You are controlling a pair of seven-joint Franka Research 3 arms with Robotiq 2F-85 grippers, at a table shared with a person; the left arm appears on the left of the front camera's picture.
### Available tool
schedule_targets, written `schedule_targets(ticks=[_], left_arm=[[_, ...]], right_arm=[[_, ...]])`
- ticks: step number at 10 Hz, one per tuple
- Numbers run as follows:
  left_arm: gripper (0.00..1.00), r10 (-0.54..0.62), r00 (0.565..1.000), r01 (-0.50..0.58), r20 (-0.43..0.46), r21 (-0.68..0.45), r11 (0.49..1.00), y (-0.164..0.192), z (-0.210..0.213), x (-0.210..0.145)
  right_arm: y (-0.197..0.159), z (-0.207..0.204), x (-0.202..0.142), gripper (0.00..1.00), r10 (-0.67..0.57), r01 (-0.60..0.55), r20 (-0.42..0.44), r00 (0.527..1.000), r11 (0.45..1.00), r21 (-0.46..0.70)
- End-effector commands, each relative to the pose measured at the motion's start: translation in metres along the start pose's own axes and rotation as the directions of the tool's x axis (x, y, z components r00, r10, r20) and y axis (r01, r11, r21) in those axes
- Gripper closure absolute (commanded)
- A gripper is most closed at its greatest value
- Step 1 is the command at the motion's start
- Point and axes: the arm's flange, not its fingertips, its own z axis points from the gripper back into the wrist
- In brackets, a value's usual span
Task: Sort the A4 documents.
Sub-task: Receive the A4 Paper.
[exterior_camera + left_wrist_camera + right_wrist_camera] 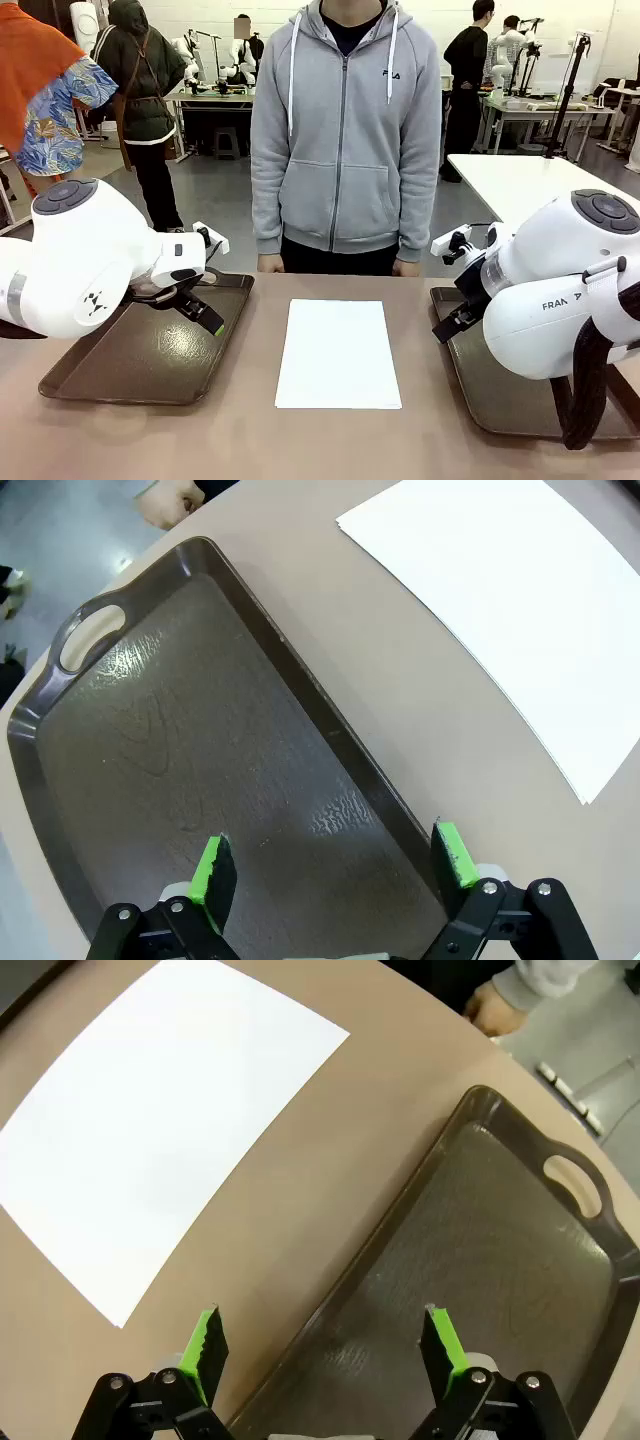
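Closest to the front camera sit the bulky white links of the left arm [70, 265] and the right arm [565, 300], 1 at each side of the table [250, 440]. Left gripper [335, 865] hovers low over the left tray [120, 365], near its inner rim; fingers spread wide, nothing between the green pads. Right gripper [322, 1340] hangs above the inner rim of the right tray [500, 395], partly over bare tabletop; fingers likewise wide and empty. Both trays hold nothing. A4 documents [338, 352] lie flat at table centre, between the 2 trays and touching neither, short edge toward the person [345, 130], whose hands [270, 263] rest at the far edge. Left wrist view shows a faint doubled line at 1 paper corner, which suggests more than 1 sheet; count cannot be told. Judgement: sorting not yet begun, no sheet in either tray; both arms stand still, the approach to the 1st pick not yet begun. Next move calls for 1 gripper to travel inward to a paper edge, come down to the tabletop, and lift only the top sheet. Thin flat paper offers no lip, so an edge likely needs buckling or sliding before the pads can close on it. Which tray takes which sheet cannot be told; sheets look blank.
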Motion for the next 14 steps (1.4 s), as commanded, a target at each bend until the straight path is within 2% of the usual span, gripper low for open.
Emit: schedule_targets(ticks=[1, 14], left_arm=[[0.00, 0.000, 1.000, 0.000, 0.000, 0.000, 1.000, -0.0001, 0.0000, 0.0000], [0.00, 0.000, 1.000, 0.000, 0.000, 0.000, 1.000, -0.0001, 0.0000, 0.0000]], right_arm=[[0.0000, 0.0000, 0.0000, 0.00, 0.000, 0.000, 0.000, 1.000, 1.000, 0.000], [0.0000, 0.0000, 0.0000, 0.00, 0.000, 0.000, 0.000, 1.000, 1.000, 0.000]])
